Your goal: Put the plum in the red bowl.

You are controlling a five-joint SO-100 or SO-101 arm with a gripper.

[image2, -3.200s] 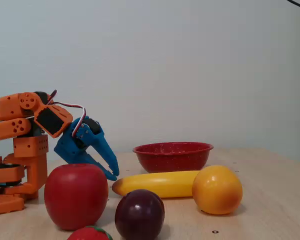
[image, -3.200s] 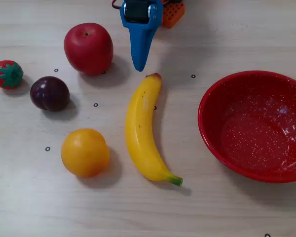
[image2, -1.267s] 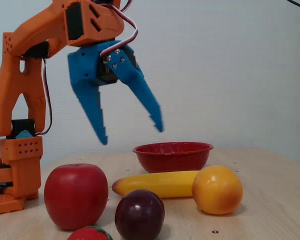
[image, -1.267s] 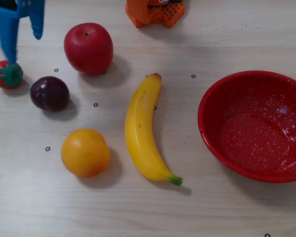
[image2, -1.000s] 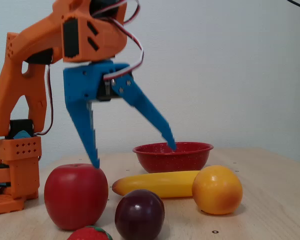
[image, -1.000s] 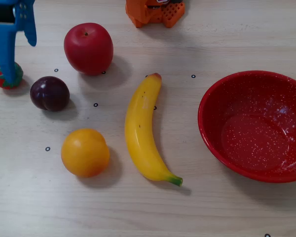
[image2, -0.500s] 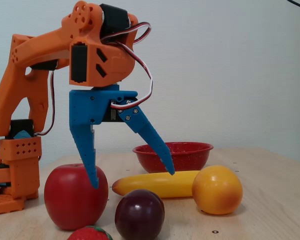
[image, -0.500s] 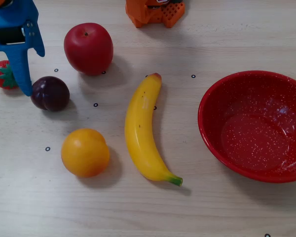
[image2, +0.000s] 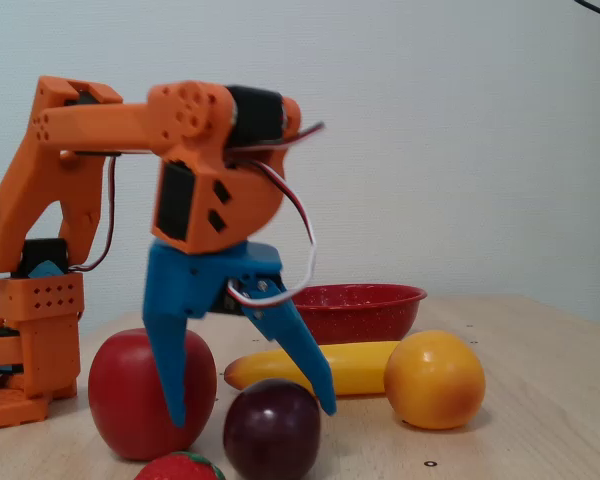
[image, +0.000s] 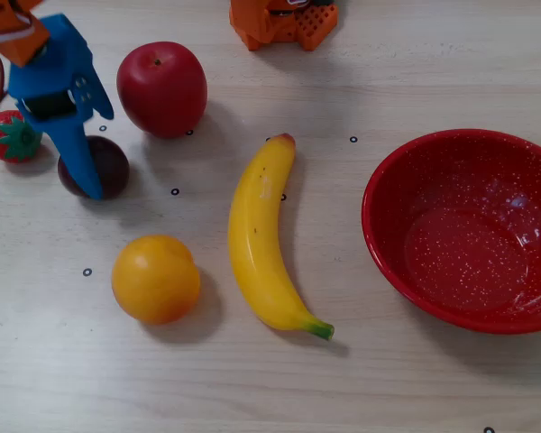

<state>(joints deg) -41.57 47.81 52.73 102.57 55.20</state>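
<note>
The plum (image: 114, 168) is small, dark maroon and glossy, and lies on the table at the left in a fixed view, between the strawberry and the apple. It also shows low in the front of the other fixed view (image2: 273, 436). My blue gripper (image: 99, 152) is open and lowered over the plum, with one finger on each side of it (image2: 252, 414). The fingertips hang just below the plum's top, with gaps to it. The red bowl (image: 392, 262), speckled white and empty, stands at the far right; it shows behind the fruit in the other fixed view (image2: 365, 312).
A red apple (image: 162, 87), a strawberry (image: 13, 136), an orange (image: 155, 279) and a banana (image: 263, 236) lie around the plum. The banana lies between the plum and the bowl. The arm's orange base (image: 284, 23) stands at the top edge.
</note>
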